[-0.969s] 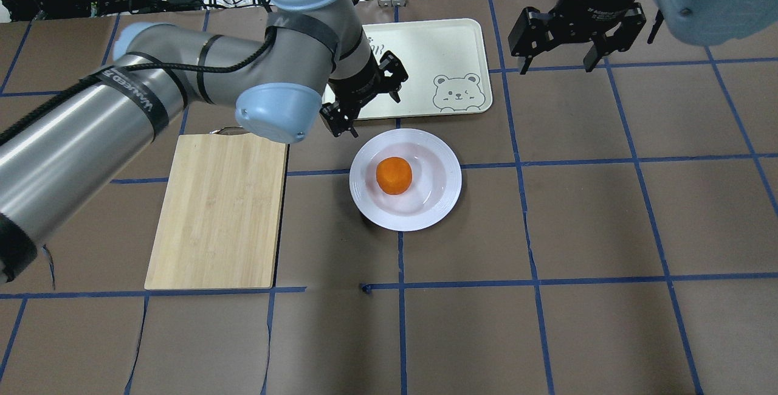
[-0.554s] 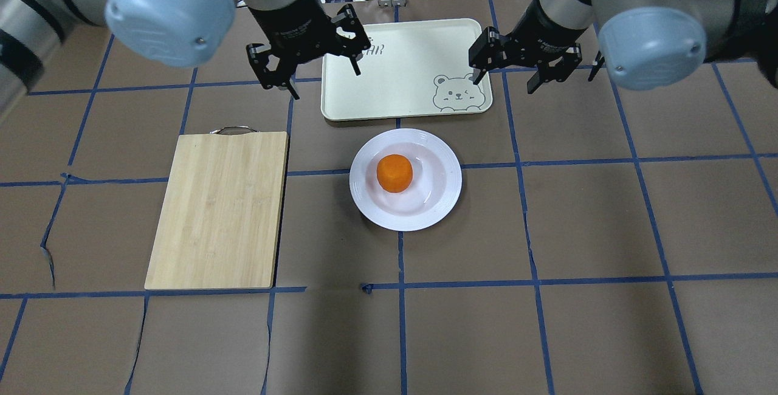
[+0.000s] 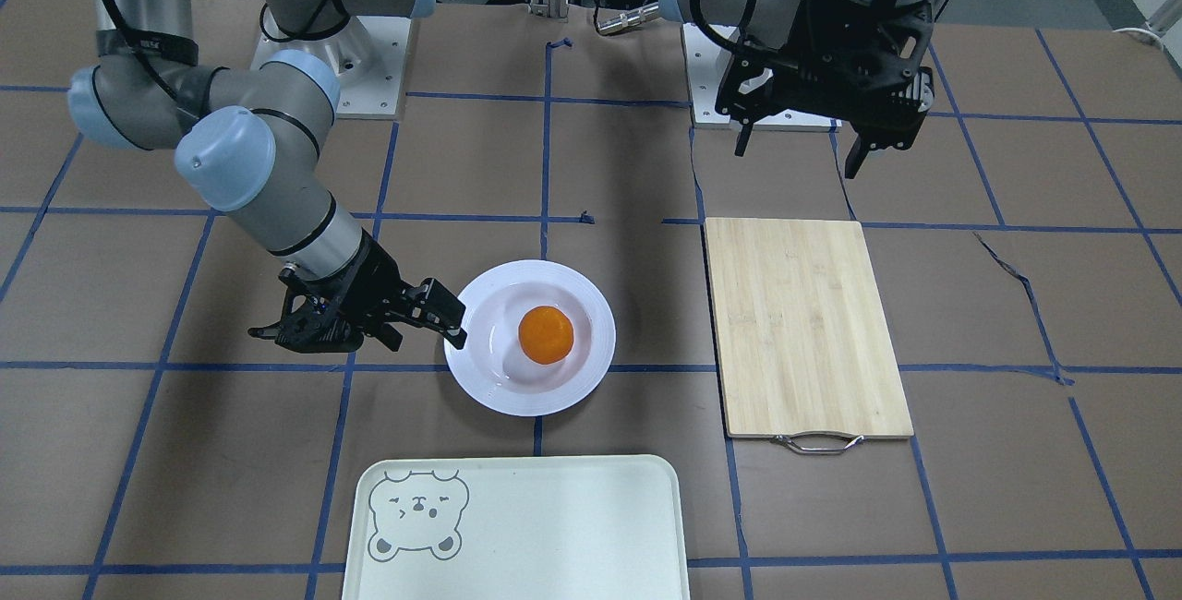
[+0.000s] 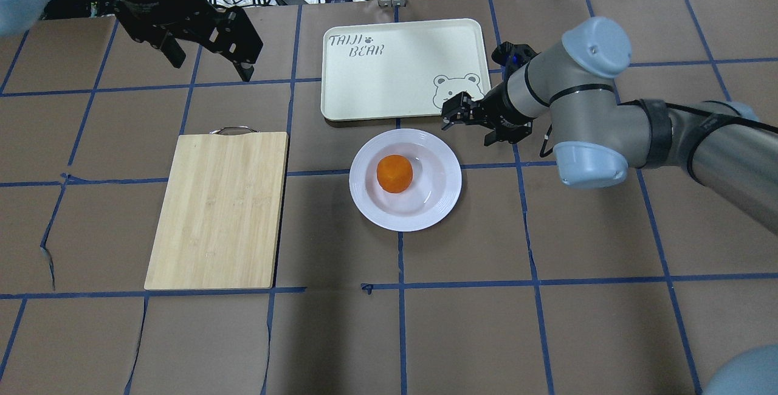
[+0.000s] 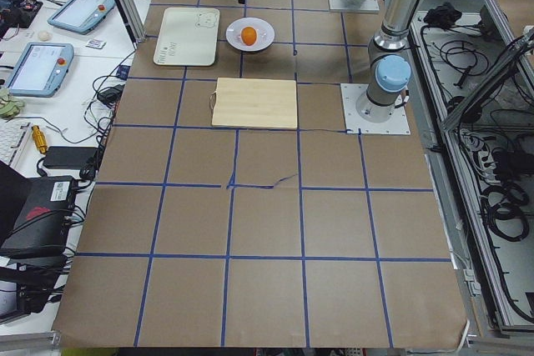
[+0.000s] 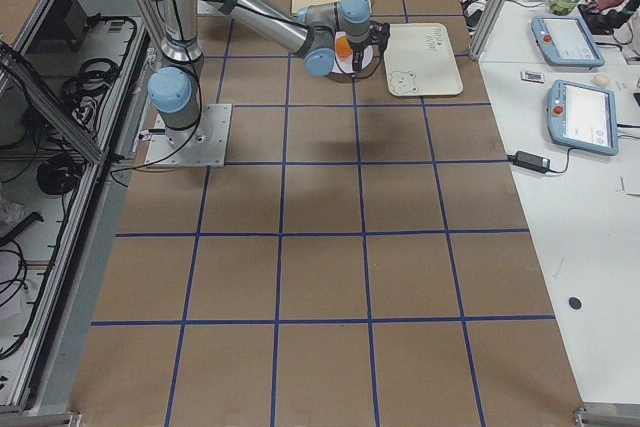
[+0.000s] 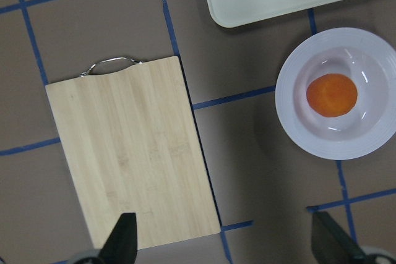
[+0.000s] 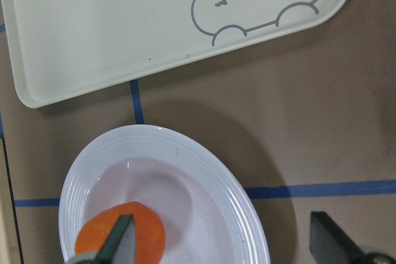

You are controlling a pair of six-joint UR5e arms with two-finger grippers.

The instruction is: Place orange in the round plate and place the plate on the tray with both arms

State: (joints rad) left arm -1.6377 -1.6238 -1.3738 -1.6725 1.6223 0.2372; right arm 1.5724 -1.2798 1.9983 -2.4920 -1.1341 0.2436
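The orange [image 4: 394,174] lies in the sunken centre of the round plate [image 4: 442,187], which rests on the table just in front of the tray [image 4: 395,73]. My right gripper [image 4: 471,127] is open at the plate's far right rim. In the right wrist view one finger [image 8: 120,242] hangs over the orange in the plate [image 8: 204,177], and the other over bare table. I cannot tell whether it touches the rim. My left gripper [image 4: 211,65] is open and empty, high over the table's far left, well away from the plate.
A bamboo cutting board [image 4: 219,209] with a metal handle lies left of the plate. The tray [image 3: 554,526] holds nothing. Cables and boxes sit beyond the table's far edge. Brown paper with blue tape lines covers the table.
The right arm swung down and left to the plate's far right rim. The left gripper moved left, away from the tray. Orange and plate stayed put.
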